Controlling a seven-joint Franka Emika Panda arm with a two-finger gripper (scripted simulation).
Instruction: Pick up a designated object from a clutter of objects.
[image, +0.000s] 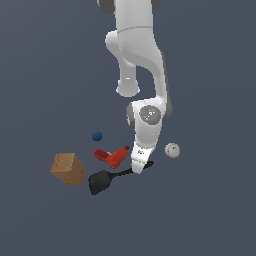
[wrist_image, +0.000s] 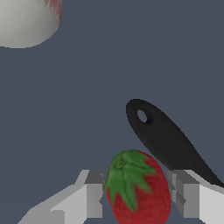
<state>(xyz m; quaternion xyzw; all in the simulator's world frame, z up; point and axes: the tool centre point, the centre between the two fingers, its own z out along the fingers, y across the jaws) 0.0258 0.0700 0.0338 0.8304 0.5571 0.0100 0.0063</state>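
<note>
The strawberry (wrist_image: 139, 186), red with a green leafy cap, sits between my two fingers in the wrist view, and both pads touch its sides. My gripper (wrist_image: 136, 199) is shut on it. In the exterior view my gripper (image: 140, 169) is down at the floor by the spatula's handle, and the arm hides the strawberry. The clutter lies around it: a black spatula (image: 102, 181), a red-orange tool (image: 114, 156), a blue ball (image: 97, 136), a tan wooden cube (image: 68, 168) and a white baseball (image: 172, 150).
The spatula's handle (wrist_image: 168, 138), with a hole at its end, lies right beside the strawberry and passes behind one finger (wrist_image: 188, 197). The baseball (wrist_image: 24, 19) shows at the wrist view's corner. The floor is plain dark grey.
</note>
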